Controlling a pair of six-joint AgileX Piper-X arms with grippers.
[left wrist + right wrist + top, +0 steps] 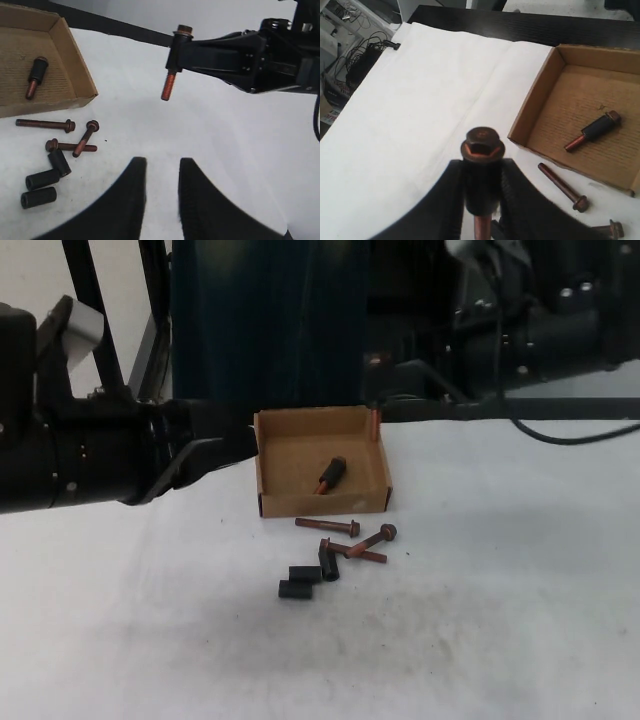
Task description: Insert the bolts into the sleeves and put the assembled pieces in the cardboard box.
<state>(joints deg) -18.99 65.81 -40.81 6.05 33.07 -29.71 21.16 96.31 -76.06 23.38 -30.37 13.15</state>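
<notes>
My right gripper (482, 175) is shut on a black sleeve with a copper bolt (482, 142) pushed through it, head up. In the left wrist view this piece (173, 60) hangs above the white cloth, right of the cardboard box (75, 65). In the high view its shaft (375, 426) shows by the box's back right corner. One assembled piece (332, 474) lies inside the box (272, 502). Three loose bolts (352, 552) and three black sleeves (305, 574) lie just in front of the box. My left gripper (161, 167) (205, 455) is open and holds nothing, left of the box.
A white cloth (500, 570) covers the bench, with free room to the right and front of the parts. A black cable (570, 438) crosses the back right. Dark frames and equipment stand behind the bench edge.
</notes>
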